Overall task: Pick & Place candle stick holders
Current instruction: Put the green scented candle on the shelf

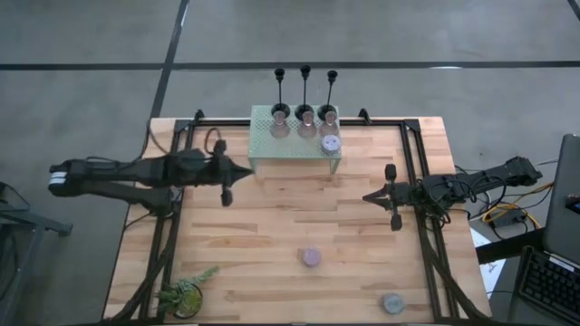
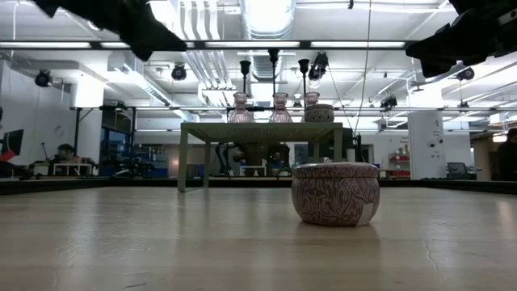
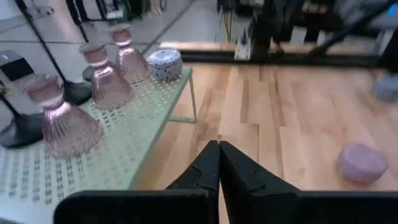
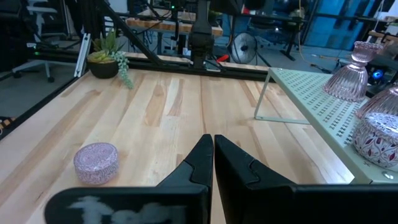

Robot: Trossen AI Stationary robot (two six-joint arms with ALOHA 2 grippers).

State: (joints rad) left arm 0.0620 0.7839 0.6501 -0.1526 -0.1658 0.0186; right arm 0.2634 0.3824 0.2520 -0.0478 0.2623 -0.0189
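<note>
On the pale green mesh rack [image 1: 294,149] at the table's far middle stand three pinkish cups [image 1: 306,120] [image 3: 106,78] in a row. Three black thin-stemmed holders [image 1: 305,77] [image 3: 74,93] stand just behind them. A white patterned puck [image 1: 331,143] [image 3: 165,64] rests on the rack's right end. A lilac puck [image 1: 311,257] [image 4: 96,163] and a grey puck [image 1: 392,302] lie flat on the table's near half. My left gripper [image 1: 246,170] [image 3: 219,158] hangs shut and empty, left of the rack. My right gripper [image 1: 370,196] [image 4: 212,152] waits shut and empty at the right.
A small green potted plant [image 1: 186,294] [image 4: 106,59] stands at the near left corner. Black frame rails [image 1: 172,226] run along the table's left and right sides. Bare wood [image 1: 299,204] lies between the rack and the two pucks.
</note>
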